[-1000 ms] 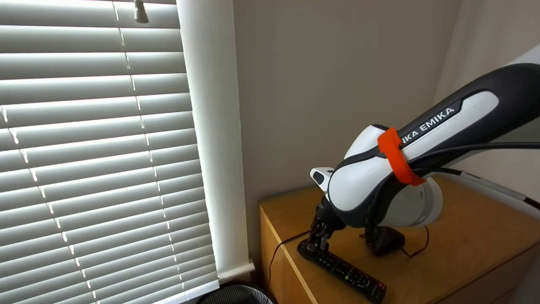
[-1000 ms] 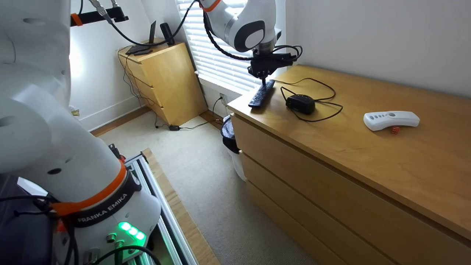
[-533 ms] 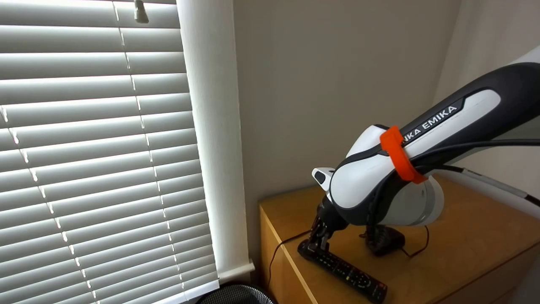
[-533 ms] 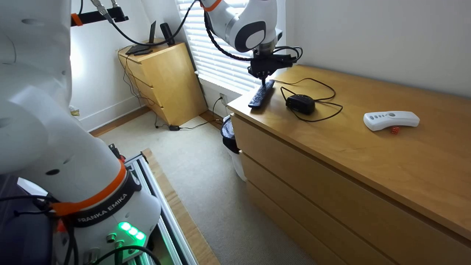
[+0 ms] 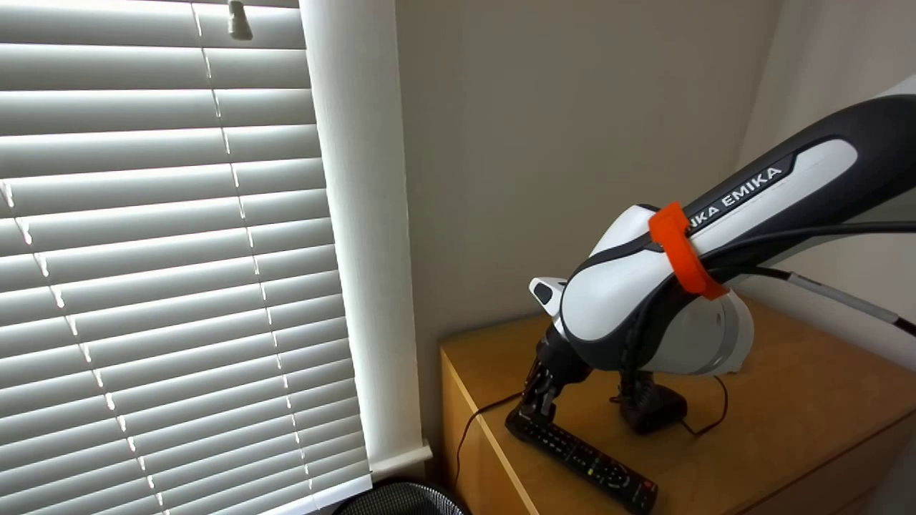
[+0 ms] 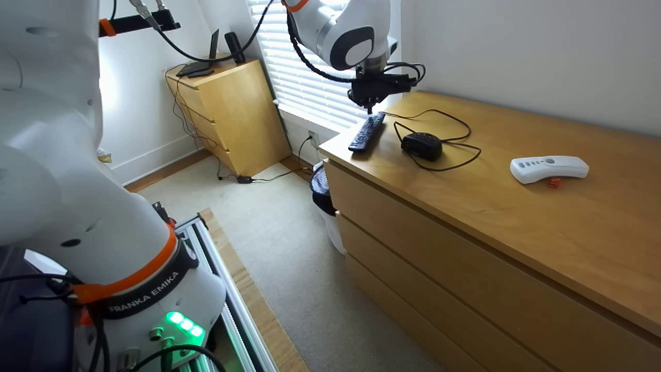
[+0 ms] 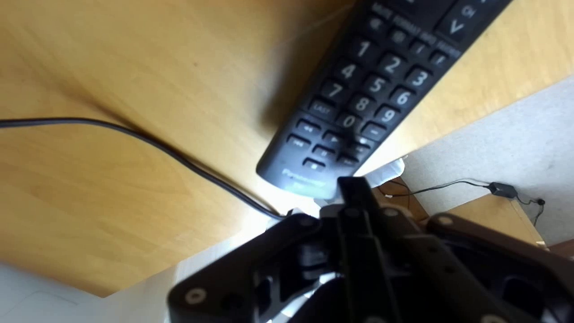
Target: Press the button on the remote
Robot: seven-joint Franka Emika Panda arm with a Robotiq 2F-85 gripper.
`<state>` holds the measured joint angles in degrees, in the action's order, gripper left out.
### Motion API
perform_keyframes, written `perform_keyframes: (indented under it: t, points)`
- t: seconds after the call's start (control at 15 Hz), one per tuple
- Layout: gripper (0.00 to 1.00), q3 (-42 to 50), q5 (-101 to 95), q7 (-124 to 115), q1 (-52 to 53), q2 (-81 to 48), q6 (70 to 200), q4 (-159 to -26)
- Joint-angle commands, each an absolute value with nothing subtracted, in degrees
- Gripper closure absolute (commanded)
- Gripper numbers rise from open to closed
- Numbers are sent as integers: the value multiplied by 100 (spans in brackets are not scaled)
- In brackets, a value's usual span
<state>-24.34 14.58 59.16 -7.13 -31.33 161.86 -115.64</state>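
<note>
Up a bit have come the fingers, pinched together with nothing between, and the long black remote lies on the desk below, one end nearest them, its number buttons stretching away.
</note>
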Motion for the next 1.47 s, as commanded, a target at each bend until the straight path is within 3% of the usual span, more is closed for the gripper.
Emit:
perform_keyframes:
  t: [0.0, 0.33, 0.4, 0.53, 0.6, 1.13, 1.4]
  points:
    - [100, -2609, 1490, 5773, -847, -2736, 15925, -11630]
    - [97, -1673, 915, 4631, -267, -1954, 15152, -11855]
    - [73, -1462, 705, 4342, -169, -1780, 14796, -11873]
    - [70, -1173, 455, 3719, -45, -1472, 14208, -11852]
    - [64, -1030, 266, 3401, 20, -1321, 13915, -11830]
    - [3, -394, -877, 1264, 101, -517, 12156, -11625]
    - [0, -214, -874, 1165, 9, -404, 11800, -11624]
